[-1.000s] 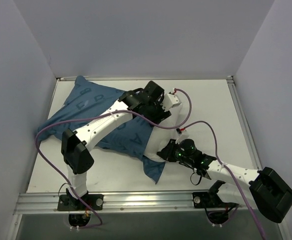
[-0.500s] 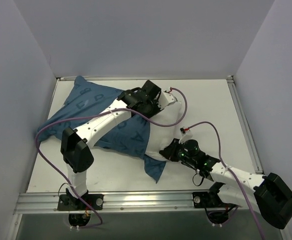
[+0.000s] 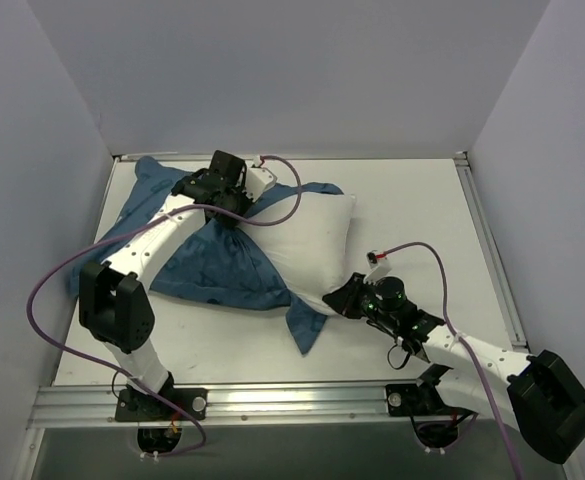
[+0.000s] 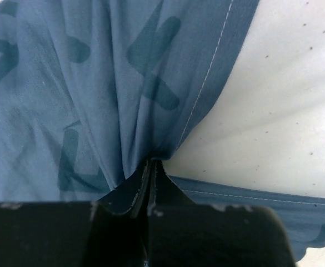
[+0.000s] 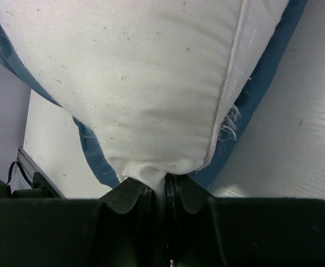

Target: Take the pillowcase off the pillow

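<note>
The dark blue lettered pillowcase (image 3: 207, 265) lies bunched over the left half of the white pillow (image 3: 312, 240), whose right half is bare. My left gripper (image 3: 234, 215) is shut on a gathered fold of the pillowcase (image 4: 123, 94) near its stitched hem, with the pillow (image 4: 284, 111) showing beside it. My right gripper (image 3: 344, 298) is shut on the near corner of the pillow (image 5: 151, 83), pinching white fabric between its jaws. A strip of the pillowcase (image 5: 262, 83) hangs behind that corner.
The white table (image 3: 422, 220) is walled by grey panels on the left, right and back. A metal rail (image 3: 272, 400) runs along the near edge by the arm bases. Purple cables loop from both arms over the table.
My left gripper has shut on the pillowcase and pulled it left and back, baring more of the pillow. The right gripper stays clamped on the pillow corner, shifted slightly.
</note>
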Controlling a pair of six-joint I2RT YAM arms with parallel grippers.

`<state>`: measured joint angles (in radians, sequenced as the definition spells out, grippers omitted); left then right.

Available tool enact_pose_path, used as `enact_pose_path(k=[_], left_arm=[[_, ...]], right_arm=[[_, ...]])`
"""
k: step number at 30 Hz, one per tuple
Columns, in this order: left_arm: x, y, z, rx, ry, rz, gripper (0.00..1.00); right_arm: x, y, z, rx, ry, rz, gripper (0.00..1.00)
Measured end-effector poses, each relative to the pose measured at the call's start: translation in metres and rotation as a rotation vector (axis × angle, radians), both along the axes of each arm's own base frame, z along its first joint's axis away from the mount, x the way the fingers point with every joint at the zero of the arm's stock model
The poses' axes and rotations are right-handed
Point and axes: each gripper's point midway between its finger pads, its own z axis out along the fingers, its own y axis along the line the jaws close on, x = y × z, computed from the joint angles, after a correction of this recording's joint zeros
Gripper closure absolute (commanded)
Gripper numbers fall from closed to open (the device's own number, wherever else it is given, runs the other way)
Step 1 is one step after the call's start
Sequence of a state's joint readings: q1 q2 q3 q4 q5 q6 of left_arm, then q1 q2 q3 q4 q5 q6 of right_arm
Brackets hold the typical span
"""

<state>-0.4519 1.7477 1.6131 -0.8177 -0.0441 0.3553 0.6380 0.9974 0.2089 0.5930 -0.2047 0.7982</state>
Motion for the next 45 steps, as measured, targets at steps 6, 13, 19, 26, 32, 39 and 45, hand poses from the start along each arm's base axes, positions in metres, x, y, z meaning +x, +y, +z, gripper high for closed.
enact_pose_path(k=[6, 13, 19, 26, 32, 39, 45], left_arm=[[-0.009, 0.004, -0.023, 0.004, -0.007, -0.033, 0.98], [-0.033, -0.002, -0.014, -0.010, -0.071, -0.123, 0.98], [-0.041, -0.004, -0.015, -0.018, -0.066, -0.157, 0.98], [-0.043, -0.005, -0.013, -0.038, -0.062, -0.162, 0.98], [-0.045, -0.005, -0.009, -0.084, -0.052, -0.155, 0.98], [-0.048, -0.001, -0.010, -0.093, -0.033, -0.137, 0.97], [-0.053, 0.000, -0.007, -0.096, -0.005, -0.136, 0.63]], right_arm=[[-0.004, -0.002, 0.000, -0.047, 0.003, 0.023, 0.80], [0.015, -0.014, 0.045, -0.255, -0.024, 0.045, 0.15], [0.076, -0.007, 0.156, -0.328, -0.252, -0.002, 0.04], [0.156, 0.039, 0.144, -0.480, -0.260, 0.093, 0.00], [0.176, 0.061, 0.056, -0.544, -0.128, 0.197, 0.00], [0.185, 0.093, 0.028, -0.489, -0.194, 0.238, 1.00], [0.176, 0.105, 0.027, -0.416, -0.266, 0.231, 1.00]])
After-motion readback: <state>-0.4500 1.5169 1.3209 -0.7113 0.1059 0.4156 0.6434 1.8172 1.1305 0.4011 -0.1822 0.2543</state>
